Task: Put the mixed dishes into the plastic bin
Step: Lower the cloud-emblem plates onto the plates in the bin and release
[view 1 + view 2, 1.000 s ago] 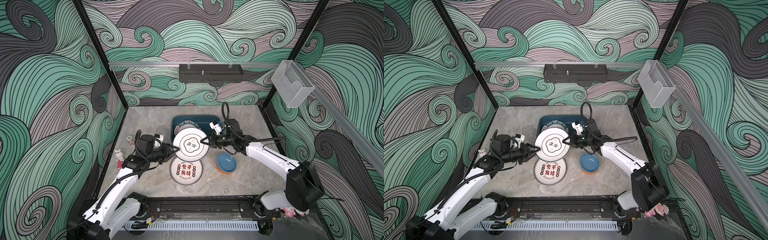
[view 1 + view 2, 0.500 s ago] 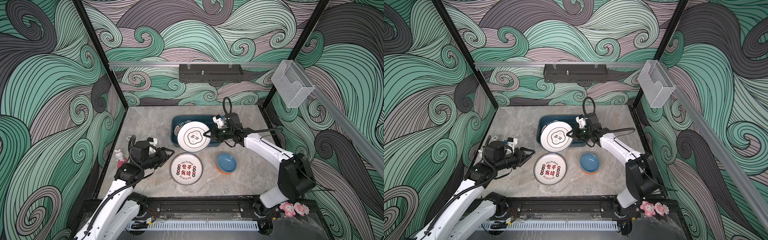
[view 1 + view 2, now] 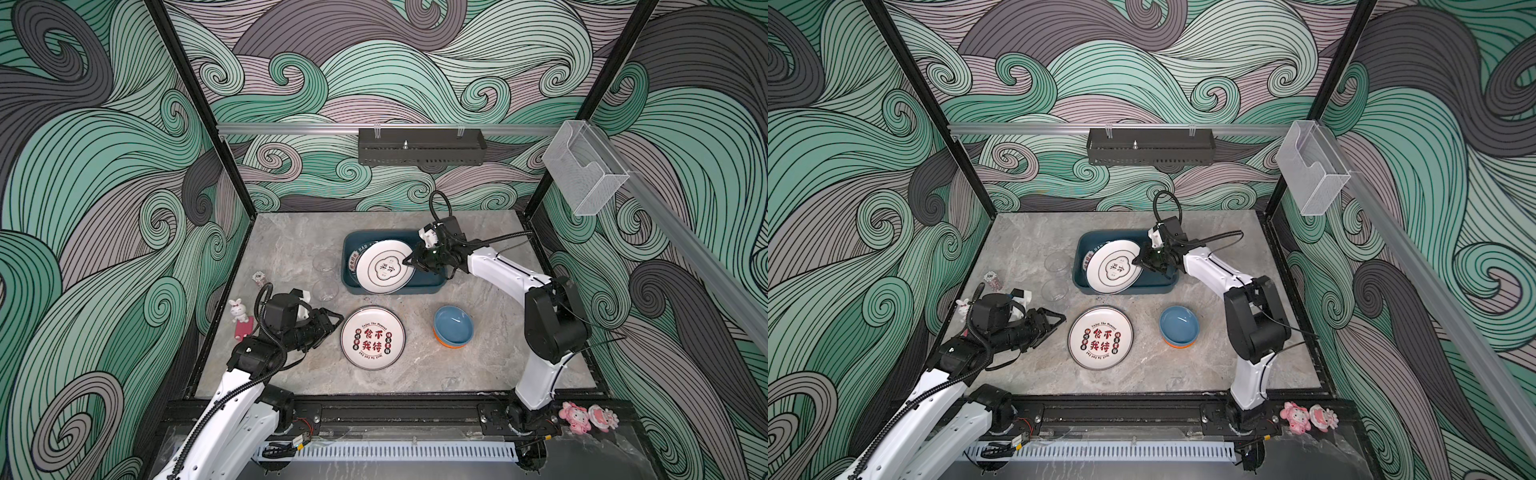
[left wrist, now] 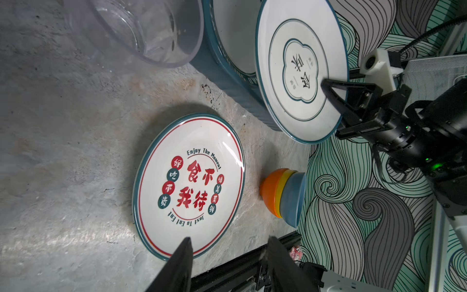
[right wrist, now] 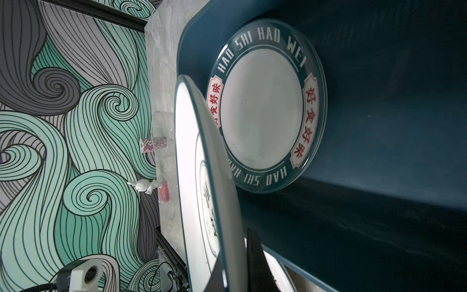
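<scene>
The right end effector (image 3: pixel 409 262) is closed on the rim of a plate (image 3: pixel 382 268) and holds it tilted over the bin (image 3: pixel 432 286). A second plate (image 5: pixel 262 108) lies flat inside the bin. The left end effector (image 3: pixel 336 323) is partly open and holds nothing; it hovers just beside a red-lettered plate (image 3: pixel 372 337) on the bench (image 3: pixel 291 245). The stacked bowls (image 3: pixel 454 326) stand right of that plate, and two tumblers (image 3: pixel 323 262) stand left of the bin.
</scene>
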{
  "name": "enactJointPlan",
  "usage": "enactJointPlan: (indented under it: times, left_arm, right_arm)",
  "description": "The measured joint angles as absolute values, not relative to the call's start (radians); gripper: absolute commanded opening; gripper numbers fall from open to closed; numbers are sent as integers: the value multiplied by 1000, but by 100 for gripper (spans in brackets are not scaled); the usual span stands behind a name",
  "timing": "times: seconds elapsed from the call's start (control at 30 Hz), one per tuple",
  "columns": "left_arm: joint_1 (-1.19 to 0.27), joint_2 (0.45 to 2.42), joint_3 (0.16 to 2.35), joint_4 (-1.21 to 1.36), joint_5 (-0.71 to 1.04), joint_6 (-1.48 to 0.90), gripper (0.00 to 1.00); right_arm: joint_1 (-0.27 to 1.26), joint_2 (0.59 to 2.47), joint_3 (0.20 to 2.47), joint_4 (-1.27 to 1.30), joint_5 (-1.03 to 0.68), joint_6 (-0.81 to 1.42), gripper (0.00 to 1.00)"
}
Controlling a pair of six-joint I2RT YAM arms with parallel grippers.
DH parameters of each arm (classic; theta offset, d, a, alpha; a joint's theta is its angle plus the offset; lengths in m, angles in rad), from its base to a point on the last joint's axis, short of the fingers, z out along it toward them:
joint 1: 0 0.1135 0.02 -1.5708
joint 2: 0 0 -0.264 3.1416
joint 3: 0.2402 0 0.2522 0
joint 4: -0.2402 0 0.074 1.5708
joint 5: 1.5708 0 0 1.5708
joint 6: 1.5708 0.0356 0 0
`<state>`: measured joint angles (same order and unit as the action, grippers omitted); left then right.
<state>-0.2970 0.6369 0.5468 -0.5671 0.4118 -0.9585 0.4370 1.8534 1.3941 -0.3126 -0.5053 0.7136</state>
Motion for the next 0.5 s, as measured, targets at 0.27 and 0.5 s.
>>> enactJointPlan:
  times: [0.27, 0.5]
  left_arm:
    - [-297, 635, 524, -569, 411, -962, 51]
    - [-297, 631, 513, -566, 411, -972, 51]
  right_arm:
    - [437, 1964, 1492, -345, -456, 714, 4]
    - [437, 2039, 1564, -358, -432, 717, 4]
